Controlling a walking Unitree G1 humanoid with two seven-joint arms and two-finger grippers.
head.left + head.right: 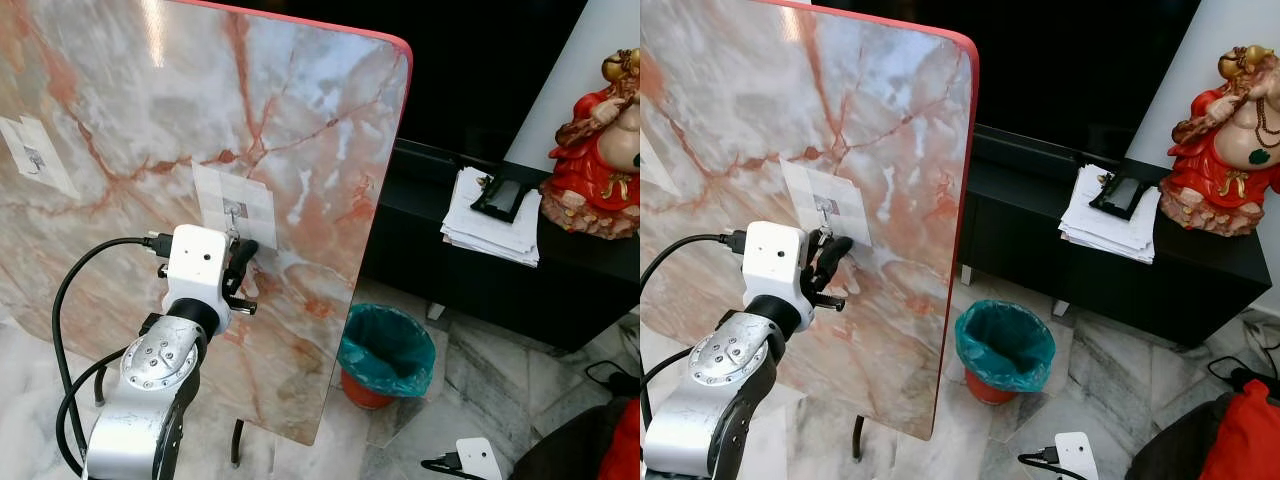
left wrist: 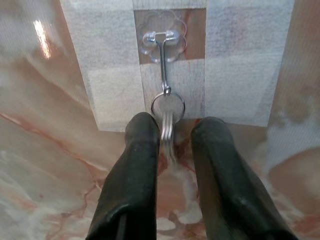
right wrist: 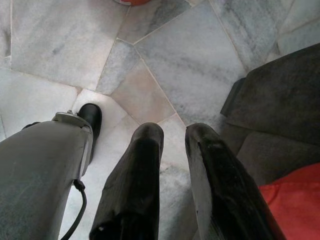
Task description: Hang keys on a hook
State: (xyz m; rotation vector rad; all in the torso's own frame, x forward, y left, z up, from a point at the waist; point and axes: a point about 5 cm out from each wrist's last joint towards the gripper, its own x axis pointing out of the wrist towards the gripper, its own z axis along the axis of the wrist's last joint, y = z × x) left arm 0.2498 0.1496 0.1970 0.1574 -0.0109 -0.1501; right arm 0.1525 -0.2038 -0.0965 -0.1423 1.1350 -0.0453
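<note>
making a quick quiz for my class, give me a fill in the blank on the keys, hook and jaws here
1. The keys hang from the ____ on the marble panel.
2. The left gripper has its jaws on either side of the ____.
3. The bin has a ____ liner.

Missing words: hook; keys; teal

Slab blocks ahead; open room to the right

The left gripper is up against the marble slab, fingers straddling the keys under the hook. Right of it, bin and cabinet stand well apart.
</note>
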